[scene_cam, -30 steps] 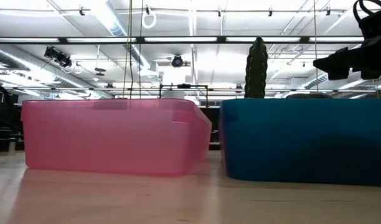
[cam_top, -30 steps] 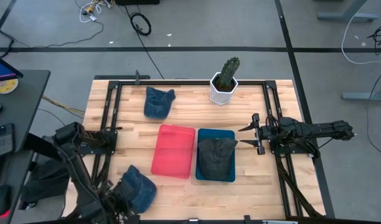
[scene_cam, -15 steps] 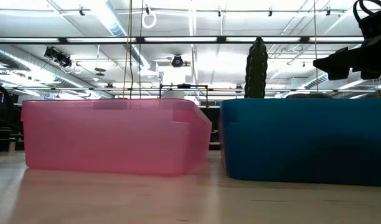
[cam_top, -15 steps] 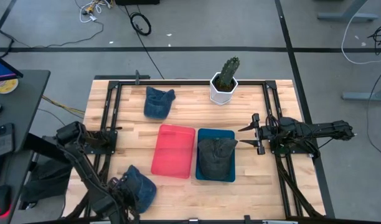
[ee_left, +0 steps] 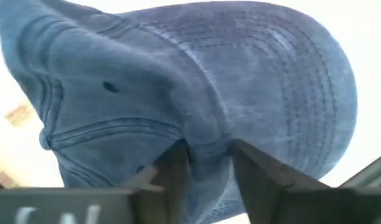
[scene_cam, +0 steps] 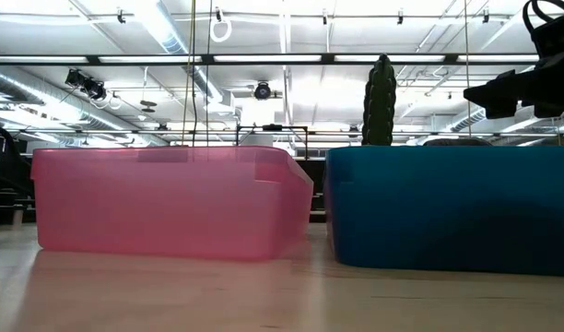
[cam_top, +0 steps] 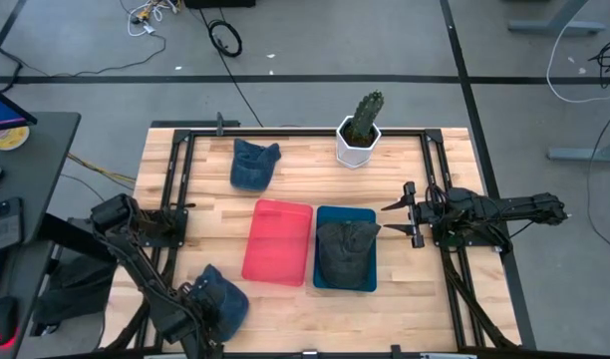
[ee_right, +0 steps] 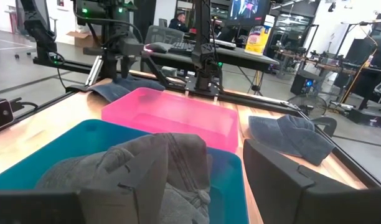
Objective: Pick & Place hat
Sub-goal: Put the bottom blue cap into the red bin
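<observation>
A blue denim hat [cam_top: 223, 301] sits near the table's near left corner and fills the left wrist view [ee_left: 197, 81]. My left gripper [cam_top: 195, 314] is at its near left side, closing on it. A second blue hat [cam_top: 253, 165] lies on the wood at the far left. A dark grey hat [cam_top: 345, 251] lies inside the blue bin [cam_top: 325, 279]. My right gripper [cam_top: 392, 219] hovers open just right of that bin, and shows in the low view [scene_cam: 512, 92] above it. My left gripper is closing on a raised fold of the blue hat's cloth [ee_left: 206, 152] between its two fingers [ee_left: 175, 171]. It comes slanting down from the table's near left. Whether the hat still rests on the table, I cannot tell.
A pink bin [cam_top: 278, 242] stands left of the blue bin, with a small gap between them. A cactus in a white pot [cam_top: 360, 130] stands at the far edge. A black frame [cam_top: 175, 170] runs along the table's left, far and right sides. Bare wood lies between the hats.
My left arm has lowered its gripper at the blue hat.
</observation>
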`<act>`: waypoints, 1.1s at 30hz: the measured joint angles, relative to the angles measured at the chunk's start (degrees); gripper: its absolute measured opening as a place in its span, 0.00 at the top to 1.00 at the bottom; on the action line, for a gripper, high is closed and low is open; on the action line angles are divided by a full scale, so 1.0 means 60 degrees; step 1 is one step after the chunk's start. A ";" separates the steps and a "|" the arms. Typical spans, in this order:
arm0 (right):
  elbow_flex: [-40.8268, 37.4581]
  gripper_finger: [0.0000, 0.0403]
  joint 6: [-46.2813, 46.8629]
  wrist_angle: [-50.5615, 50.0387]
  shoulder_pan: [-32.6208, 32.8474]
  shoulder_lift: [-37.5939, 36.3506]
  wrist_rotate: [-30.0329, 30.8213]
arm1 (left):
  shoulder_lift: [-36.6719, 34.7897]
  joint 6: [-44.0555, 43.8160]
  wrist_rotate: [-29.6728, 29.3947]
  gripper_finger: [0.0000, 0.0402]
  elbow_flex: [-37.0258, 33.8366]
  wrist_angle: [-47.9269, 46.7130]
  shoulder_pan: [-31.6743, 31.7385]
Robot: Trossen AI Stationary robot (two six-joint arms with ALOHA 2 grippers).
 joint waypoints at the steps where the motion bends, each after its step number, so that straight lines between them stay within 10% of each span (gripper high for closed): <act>1: 0.0000 0.47 0.0002 0.0000 0.0002 0.0000 0.0002 | 0.0000 0.0167 0.0179 0.73 0.0000 0.0050 0.0018; 5: 0.0000 0.47 0.0000 -0.0002 0.0002 -0.0001 0.0002 | -0.0004 0.1037 0.0641 0.96 0.0000 0.0344 0.0063; 22: 0.0000 0.47 -0.0001 -0.0002 0.0000 0.0002 0.0000 | -0.0455 0.5034 0.1394 0.99 0.3137 -0.1327 0.0629; 33: 0.0000 0.47 -0.0001 -0.0001 0.0001 0.0000 0.0002 | -0.0452 0.9955 0.0788 0.99 0.4832 -0.3122 0.2781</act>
